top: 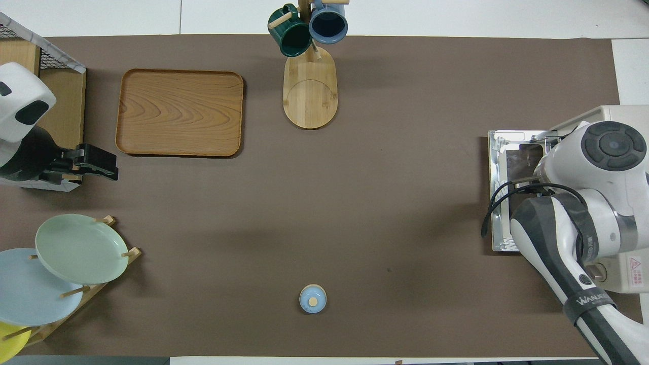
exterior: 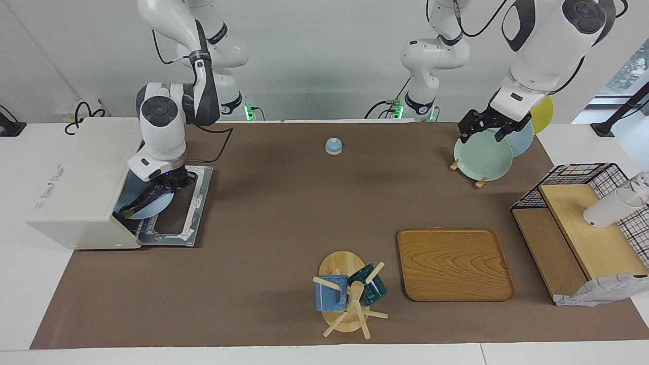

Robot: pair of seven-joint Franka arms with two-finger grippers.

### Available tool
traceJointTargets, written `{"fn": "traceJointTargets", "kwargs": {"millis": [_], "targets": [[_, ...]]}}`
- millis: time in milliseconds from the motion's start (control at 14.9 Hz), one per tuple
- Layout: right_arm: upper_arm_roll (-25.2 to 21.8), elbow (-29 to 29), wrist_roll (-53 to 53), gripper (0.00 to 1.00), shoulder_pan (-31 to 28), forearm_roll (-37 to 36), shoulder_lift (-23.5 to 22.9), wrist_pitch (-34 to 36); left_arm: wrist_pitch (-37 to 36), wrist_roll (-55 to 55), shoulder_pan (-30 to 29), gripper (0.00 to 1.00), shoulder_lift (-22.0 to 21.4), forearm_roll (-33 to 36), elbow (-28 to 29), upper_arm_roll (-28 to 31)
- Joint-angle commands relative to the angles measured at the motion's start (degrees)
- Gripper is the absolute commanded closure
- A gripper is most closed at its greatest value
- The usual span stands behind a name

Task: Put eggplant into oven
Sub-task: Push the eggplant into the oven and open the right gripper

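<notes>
The cream-white oven (exterior: pixel 81 177) stands at the right arm's end of the table with its door (exterior: pixel 200 203) folded down flat. At its mouth lies a light blue plate (exterior: pixel 154 209), and the dark eggplant (exterior: pixel 136 206) slants across it, pale stem end toward the oven's inside. My right gripper (exterior: pixel 165 188) hangs low over the plate, shut on the plate's rim. In the overhead view the right arm hides the oven's mouth and the eggplant; only the door (top: pixel 507 152) shows. My left gripper (exterior: pixel 482 133) (top: pixel 109 170) waits open high between the plate rack and the wire basket.
A rack with a green plate (exterior: pixel 483 156) and other plates stands near the left arm's base. A blue bell (exterior: pixel 333 146), a wooden tray (exterior: pixel 454 263), a mug tree (exterior: pixel 350 294) and a wire basket (exterior: pixel 583 177) with boards and a white cup (exterior: pixel 611 208) are also on the table.
</notes>
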State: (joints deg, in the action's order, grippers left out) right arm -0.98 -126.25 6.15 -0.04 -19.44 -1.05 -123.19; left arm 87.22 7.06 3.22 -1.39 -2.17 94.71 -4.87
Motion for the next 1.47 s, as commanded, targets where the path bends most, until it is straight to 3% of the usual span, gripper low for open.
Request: {"fn": "traceJointTargets", "kwargs": {"millis": [0,67,134,201,468,602,736,1070,1405], "targets": [[0.89,-3.12,-1.58,1.0,-1.89,0.02,1.93,-2.41,-0.74,-0.29,-0.41,0.0,-0.19,0.94,-0.4,-0.14],[0.98,-2.86,-1.67,0.96,-1.98,0.11,1.84,-2.23,-0.74,-0.29,-0.41,0.0,-0.19,0.94,-0.4,-0.14],[0.98,-2.6,-1.84,0.83,-1.98,0.11,1.75,-1.97,-0.74,-0.29,-0.41,0.0,-0.19,0.94,-0.4,-0.14],[0.98,-1.64,-1.93,0.76,-1.98,0.11,1.49,-1.1,-0.74,-0.29,-0.41,0.0,-0.19,0.94,-0.4,-0.14],[1.5,3.37,-6.4,0.7,-1.1,5.1,1.14,5.58,-0.74,-0.29,-0.41,0.0,-0.19,0.94,-0.4,-0.14],[1.5,5.48,-6.5,0.77,0.48,5.64,0.7,7.26,-0.74,-0.29,-0.41,0.0,-0.19,0.94,-0.4,-0.14],[1.5,5.58,-6.33,1.0,1.01,7.22,0.17,4.47,-0.74,-0.29,-0.41,0.0,-0.19,0.94,-0.4,-0.14],[1.5,4.62,-1.33,1.0,3.91,9.07,-5.79,-7.04,-0.74,-0.29,-0.41,0.0,-0.19,0.94,-0.4,-0.14],[1.5,4.09,3.17,1.0,5.58,10.3,-9.84,-9.26,-0.74,-0.29,-0.41,0.0,-0.19,0.94,-0.4,-0.14]]}}
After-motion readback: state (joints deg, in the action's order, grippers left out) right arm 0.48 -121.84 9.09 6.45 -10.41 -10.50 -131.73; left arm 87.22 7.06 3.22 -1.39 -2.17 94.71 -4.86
